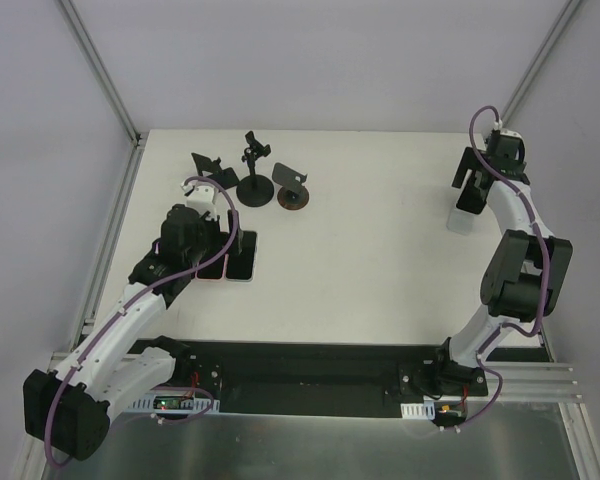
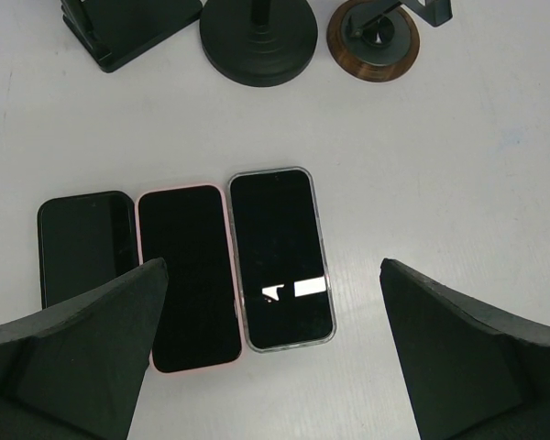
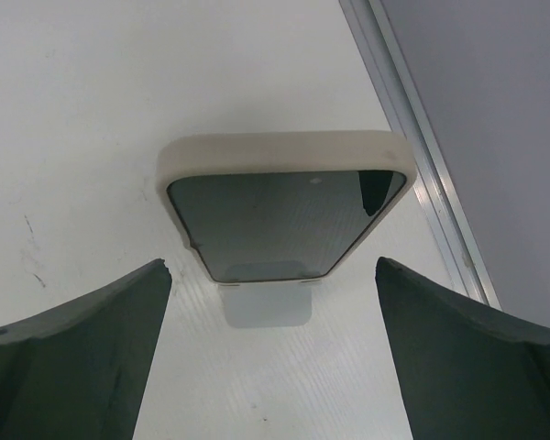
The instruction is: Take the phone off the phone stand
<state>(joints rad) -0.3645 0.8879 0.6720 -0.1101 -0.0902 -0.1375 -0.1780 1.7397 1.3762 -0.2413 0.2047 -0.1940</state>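
A phone in a cream case (image 3: 284, 206) leans, dark screen up, on a small white phone stand (image 3: 266, 307) near the table's right edge. My right gripper (image 3: 273, 270) hangs open just in front of it, one finger to each side, touching nothing. In the top view the phone (image 1: 462, 216) shows just below the right gripper (image 1: 472, 188). My left gripper (image 2: 273, 268) is open above three phones lying flat: a black one (image 2: 84, 247), a pink-cased one (image 2: 188, 275) and a clear-cased one (image 2: 280, 257).
Three dark stands hold nothing at the back left: an angled one (image 1: 210, 168), a clamp stand on a round base (image 1: 253, 178) and a wood-based one (image 1: 292, 190). A metal rail (image 3: 422, 156) runs along the table edge right of the cream phone.
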